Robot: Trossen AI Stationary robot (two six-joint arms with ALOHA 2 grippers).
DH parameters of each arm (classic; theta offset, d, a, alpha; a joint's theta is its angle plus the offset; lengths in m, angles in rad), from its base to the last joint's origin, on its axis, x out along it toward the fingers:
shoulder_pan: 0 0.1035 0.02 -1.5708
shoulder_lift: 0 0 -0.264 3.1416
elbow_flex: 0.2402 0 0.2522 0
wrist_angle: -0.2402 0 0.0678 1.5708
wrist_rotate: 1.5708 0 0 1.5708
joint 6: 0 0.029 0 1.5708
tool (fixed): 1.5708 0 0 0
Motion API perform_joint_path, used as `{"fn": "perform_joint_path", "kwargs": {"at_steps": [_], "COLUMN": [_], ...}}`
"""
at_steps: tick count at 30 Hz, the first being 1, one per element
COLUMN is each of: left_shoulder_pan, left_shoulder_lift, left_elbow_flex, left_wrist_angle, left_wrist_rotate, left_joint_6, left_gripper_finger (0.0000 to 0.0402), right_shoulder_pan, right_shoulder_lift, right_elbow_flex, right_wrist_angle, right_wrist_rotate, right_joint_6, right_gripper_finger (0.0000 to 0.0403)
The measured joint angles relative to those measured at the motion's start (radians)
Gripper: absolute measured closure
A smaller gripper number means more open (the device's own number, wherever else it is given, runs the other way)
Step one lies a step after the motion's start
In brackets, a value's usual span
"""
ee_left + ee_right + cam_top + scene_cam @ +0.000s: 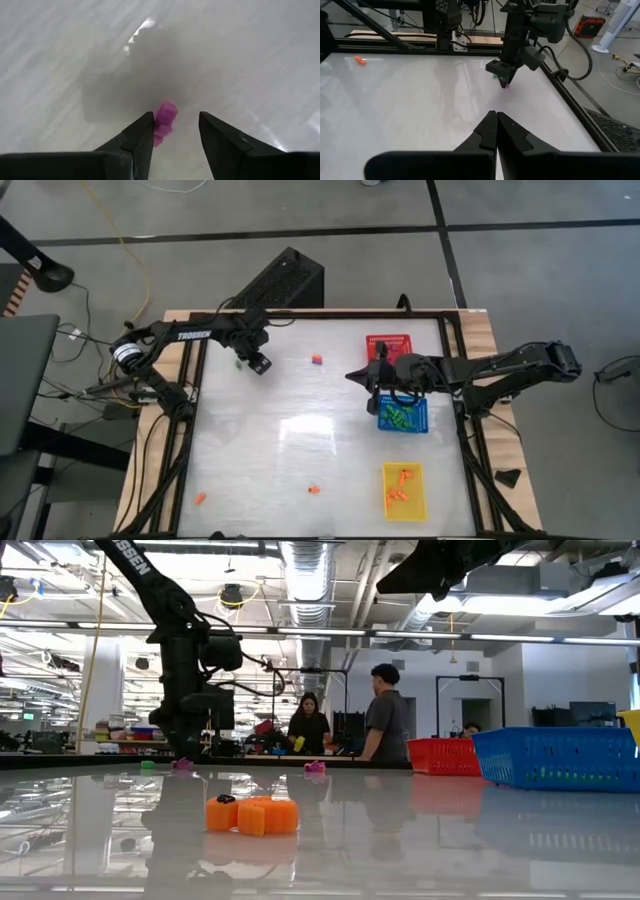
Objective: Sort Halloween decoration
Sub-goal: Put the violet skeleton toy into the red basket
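While the left tool (259, 364) stands low over the worktop (300, 440) at about ten o'clock from its centre, its two dark fingers (142, 135) are parted around a small pink trinket (164, 120), which lies on the surface nearer one finger than the other; whether either finger touches it cannot be told. A green trinket (239, 363) lies just beside that tool, toward nine o'clock. Open glossy surface spreads around it, and the worktop's black frame runs close behind, toward twelve o'clock.

The right tool (375, 375) hangs at about two o'clock with its fingers pressed together on nothing, between the red basket (388, 343) and the blue basket (405, 417), which holds green pieces. A yellow basket (404, 491) with orange pieces sits at about four o'clock. These three baskets line the right edge, so the crowded side is there.

Loose pieces are well apart: a purple-and-orange trinket (316, 360) at twelve o'clock, an orange trinket (313, 489) at six o'clock, and another orange piece (200, 499) at seven o'clock near the left frame. The middle of the worktop lies open between both arms. Beyond the far edge, two people (345, 726) stand in the room.
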Motion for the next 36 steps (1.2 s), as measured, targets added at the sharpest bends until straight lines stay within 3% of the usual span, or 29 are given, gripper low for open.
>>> {"fn": "perform_joint_path", "kwargs": {"at_steps": [9,12,17,21,23,28,32,36], "left_shoulder_pan": [-0.022,-0.022,-0.024,-0.038,-0.05,-0.145,-0.258,-0.361], "left_shoulder_lift": [0.063,0.064,0.044,0.024,0.008,-0.041,-0.046,0.012], "left_elbow_flex": [0.006,0.005,0.001,0.0,-0.004,-0.002,-0.002,0.0], "left_wrist_angle": [-0.002,-0.003,-0.042,-0.074,-0.067,0.078,0.348,0.714], "left_wrist_rotate": [-0.052,-0.055,-0.08,-0.124,-0.094,0.053,0.14,0.14], "left_joint_6": [0.022,0.039,0.086,0.115,0.11,0.056,-0.023,-0.073], "left_gripper_finger": [0.0266,0.0294,0.0381,0.0387,0.0388,0.0391,0.0392,0.0393], "right_shoulder_pan": [0.0,0.003,0.06,0.145,0.194,0.289,0.313,0.313], "right_shoulder_lift": [0.0,-0.009,-0.116,-0.202,-0.226,-0.24,-0.24,-0.239], "right_elbow_flex": [0.0,0.0,0.019,0.013,0.006,0.006,0.005,0.004], "right_wrist_angle": [0.0,-0.025,-0.259,-0.34,-0.349,-0.349,-0.347,-0.344], "right_wrist_rotate": [0.0,0.0,0.003,0.066,0.138,0.323,0.398,0.401], "right_joint_6": [0.0,0.002,0.064,0.132,0.139,0.134,0.132,0.132], "right_gripper_finger": [0.0371,0.0371,0.0371,0.0371,0.0371,0.0371,0.0371,0.0371]}}
